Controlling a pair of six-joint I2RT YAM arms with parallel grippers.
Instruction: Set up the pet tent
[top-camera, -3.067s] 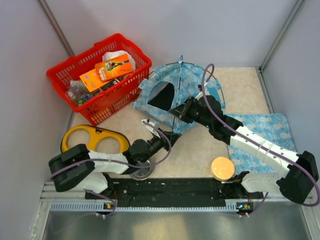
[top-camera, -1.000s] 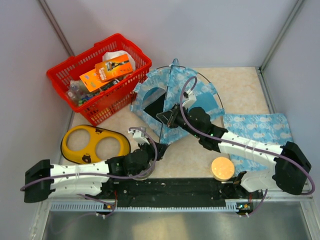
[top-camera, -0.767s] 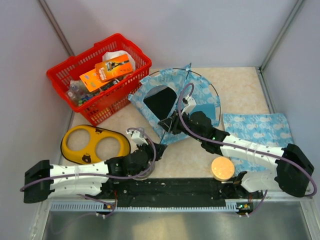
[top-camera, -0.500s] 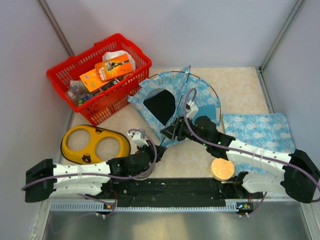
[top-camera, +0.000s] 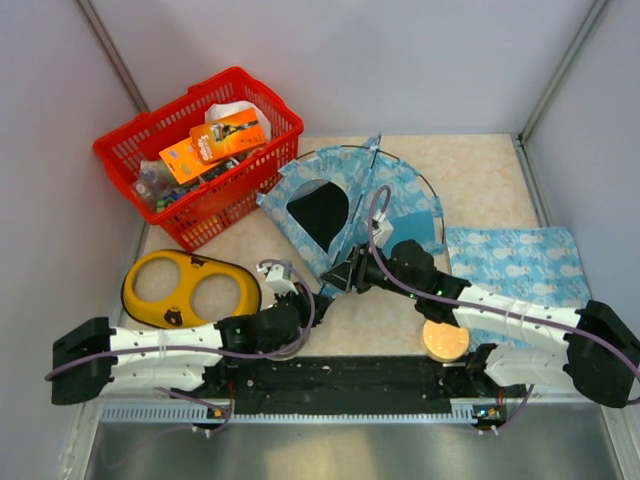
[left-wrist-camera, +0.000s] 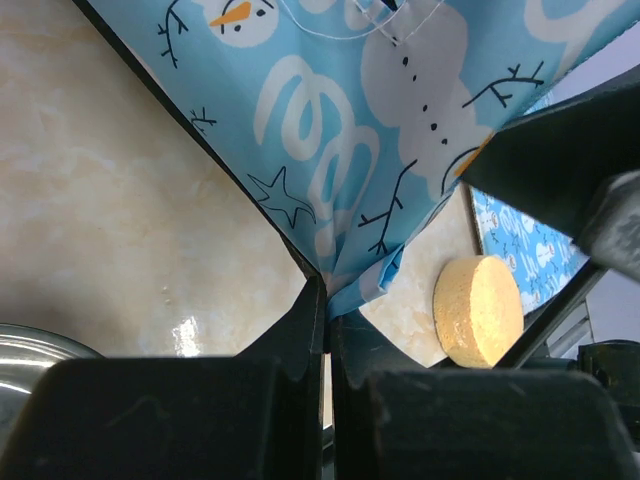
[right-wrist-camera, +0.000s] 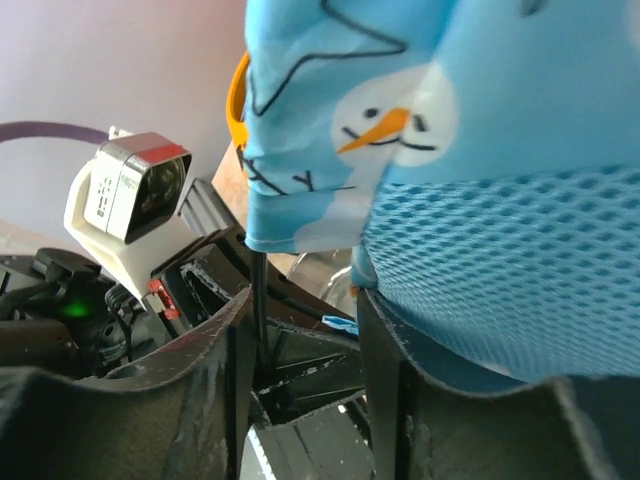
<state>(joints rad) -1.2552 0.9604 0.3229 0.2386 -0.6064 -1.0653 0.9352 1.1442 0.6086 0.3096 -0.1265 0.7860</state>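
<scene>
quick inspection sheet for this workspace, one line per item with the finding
surface: beige tabletop, bare patches showing
job's things: blue tent standing behind the grippers, dark doorway visible
clutter: red basket full of packets; yellow two-hole ring; tan disc; flat blue mat
grippers: left gripper shut on the tent's corner; right gripper open, fingers either side of the tent's lower edge
cables: purple cable loops over the tent
surroundings: grey walls, nothing else seen

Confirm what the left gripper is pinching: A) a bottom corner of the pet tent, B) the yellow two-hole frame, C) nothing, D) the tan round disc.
A: in the left wrist view the left gripper is shut on a corner of the pet tent, clamping its blue fabric.
</scene>
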